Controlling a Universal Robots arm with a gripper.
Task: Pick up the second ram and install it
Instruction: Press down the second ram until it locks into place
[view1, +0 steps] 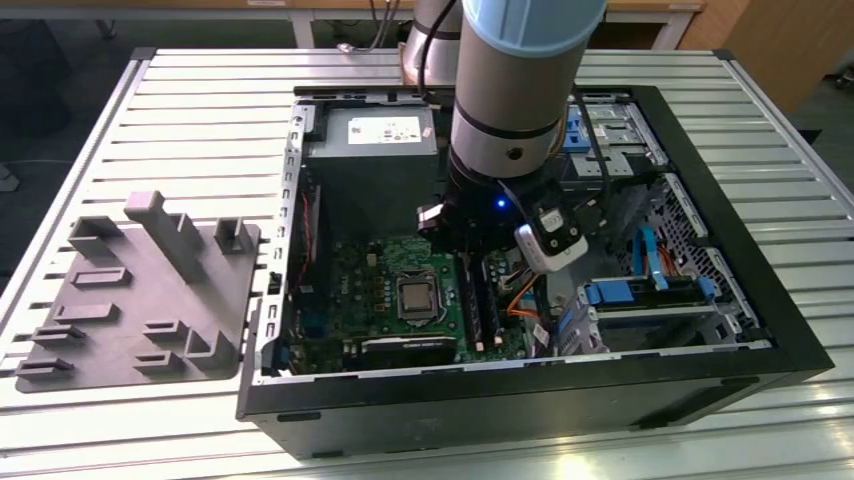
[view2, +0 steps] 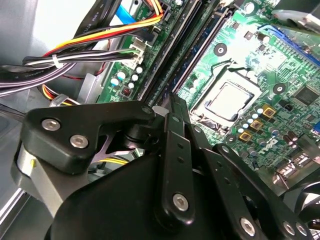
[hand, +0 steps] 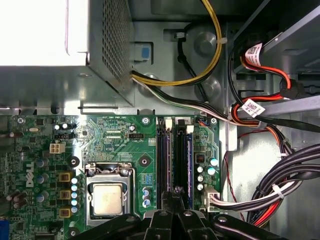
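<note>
Pincer (hand: 174, 196) over slots (hand: 173, 157) — inside case (view1: 747, 290).

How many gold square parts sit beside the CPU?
3 gold squares, in one row along one side of the CPU in the first wrist view: one end, middle, other end. None looks hidden.

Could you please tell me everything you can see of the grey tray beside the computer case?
The grey tray is a flat slab that looks like matte plastic, with raised blocks, low slotted holders and one taller upright post. It lies flat on the slatted metal table, on the exterior view's left of the open computer case, close beside its wall. Nothing sits in its holders.
</note>
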